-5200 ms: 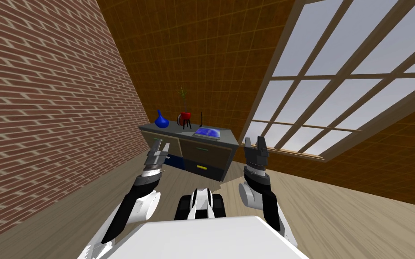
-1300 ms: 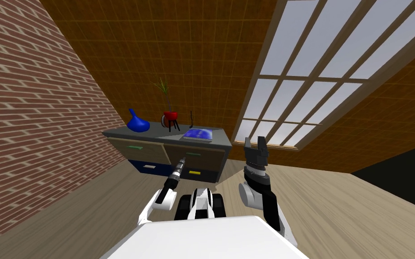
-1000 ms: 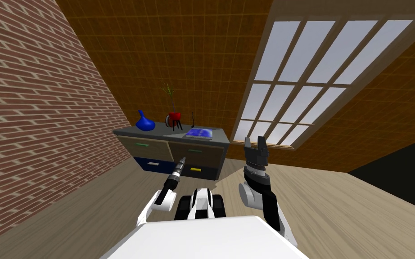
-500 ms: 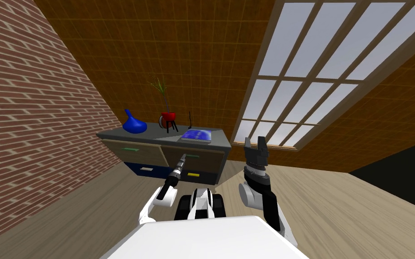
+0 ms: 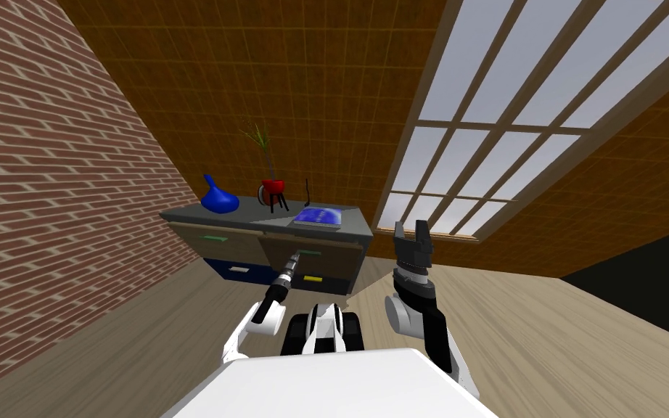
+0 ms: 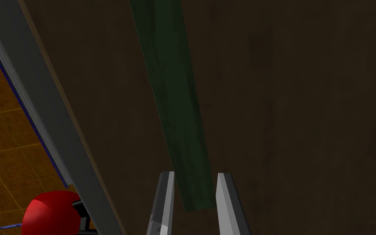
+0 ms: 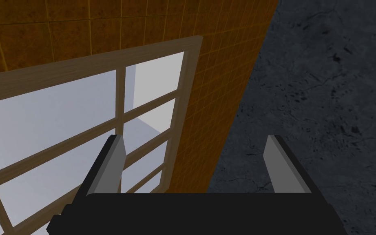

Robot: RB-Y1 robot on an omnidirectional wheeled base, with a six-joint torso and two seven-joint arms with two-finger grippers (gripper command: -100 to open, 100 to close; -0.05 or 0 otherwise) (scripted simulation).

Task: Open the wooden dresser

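The dresser (image 5: 253, 215) stands against the tiled wall, with a grey top, two brown upper drawers and two dark lower ones. My left arm reaches straight out to the upper right drawer (image 5: 333, 255). There my left gripper (image 5: 295, 256) meets the drawer's green handle (image 5: 310, 253). In the left wrist view that gripper (image 6: 194, 174) has its two fingers pressed against the sides of the green handle (image 6: 171, 81), close to its end. My right gripper (image 5: 411, 231) is held up at the right, well away from the dresser, and stands open (image 7: 194, 140) and empty.
On the dresser's top are a blue vase (image 5: 219, 199), a red plant pot (image 5: 273, 187) on a stand and a blue book (image 5: 318, 216). A brick wall (image 5: 50, 181) runs along the left and a large window (image 5: 514, 130) along the right. A black area (image 5: 659, 283) lies far right.
My head view has come closer to the dresser. The left arm, raised beside me five seconds ago, has stretched out, and its tip has crept forward to the upper right drawer's front. The right arm is still.
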